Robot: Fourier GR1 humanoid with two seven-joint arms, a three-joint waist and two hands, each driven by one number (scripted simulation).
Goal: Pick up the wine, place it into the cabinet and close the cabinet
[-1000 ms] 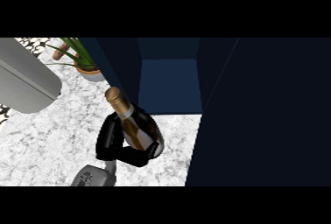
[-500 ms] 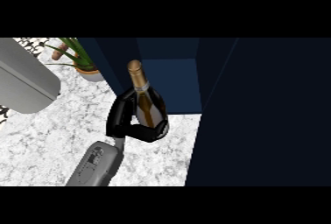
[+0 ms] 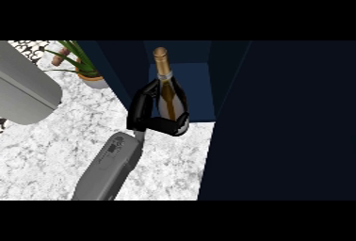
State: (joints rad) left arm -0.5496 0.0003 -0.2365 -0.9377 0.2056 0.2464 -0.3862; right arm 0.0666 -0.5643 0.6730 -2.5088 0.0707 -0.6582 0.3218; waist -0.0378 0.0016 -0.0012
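The wine bottle (image 3: 169, 94) is dark with a gold foil neck. It stands nearly upright at the mouth of the open cabinet (image 3: 198, 89), neck pointing to the far side. My left hand (image 3: 142, 110) is shut on the bottle's lower body from its left side, with fingers wrapped across the front near the base. The grey forearm (image 3: 111, 164) runs down to the view's lower edge. The cabinet's inside is dark blue. Its open door (image 3: 278, 132) fills the right of the view. My right hand does not show.
A potted plant (image 3: 83, 63) stands at the far left beside the cabinet. A large grey rounded object (image 3: 24, 94) lies at the left edge. The white marble counter (image 3: 49, 150) spreads left of my forearm.
My left hand has carried the bottle up the view toward the cabinet opening. The bottle has turned from a leftward tilt to nearly upright.
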